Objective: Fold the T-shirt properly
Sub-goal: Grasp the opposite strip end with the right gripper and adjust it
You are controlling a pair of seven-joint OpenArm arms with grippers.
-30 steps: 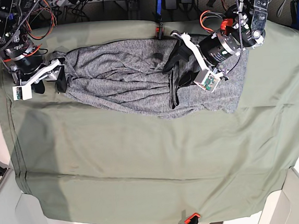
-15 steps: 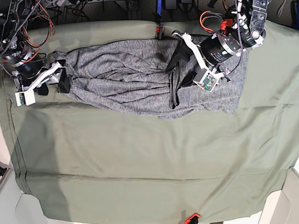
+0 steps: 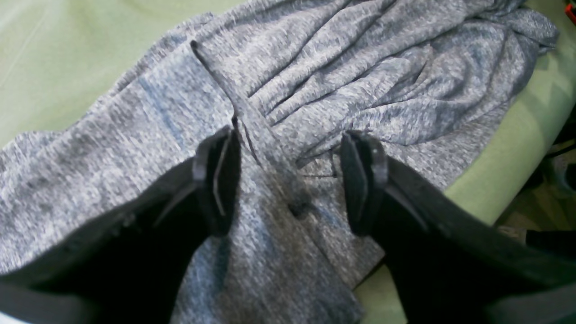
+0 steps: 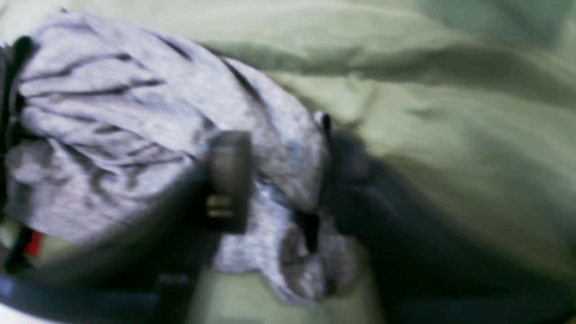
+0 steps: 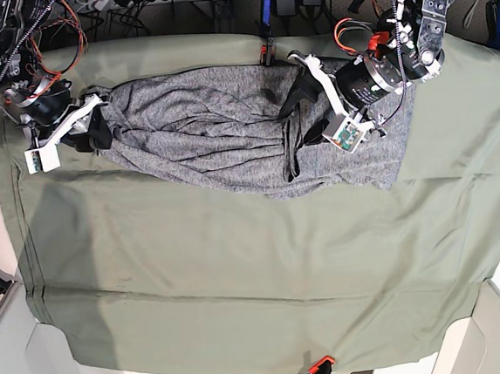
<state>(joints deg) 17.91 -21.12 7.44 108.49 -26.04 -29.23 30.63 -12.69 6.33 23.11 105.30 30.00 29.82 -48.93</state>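
Change at 9 o'clock end of bench: right gripper, spread wide a second ago, now drawn in on the bunched end of the T-shirt. In right wrist view, blurred but readable: right gripper with a wad of grey knit between the jaws, pinching it near the shirt's edge, olive cloth sheet behind. Left gripper unchanged, parked over the shirt toward 2 o'clock; left wrist view shows left gripper with jaws spread apart, straddling a raised ridge of fabric, not gripping it. T-shirt lying crumpled in a long band across the 12 o'clock edge of the bench on the cloth sheet, running from 10 toward 2 o'clock, heavily wrinkled, a dark fold line near its middle. Folding proper not yet begun, judging by the rumpled state. Meaning for the task: one end now secured, likely ready for a pull to stretch and flatten the shirt; other end not yet grasped, so probably a closing of the left jaws on the ridge wanted before any spreading. Risk: grip on a bunched wad may drag several layers at once.
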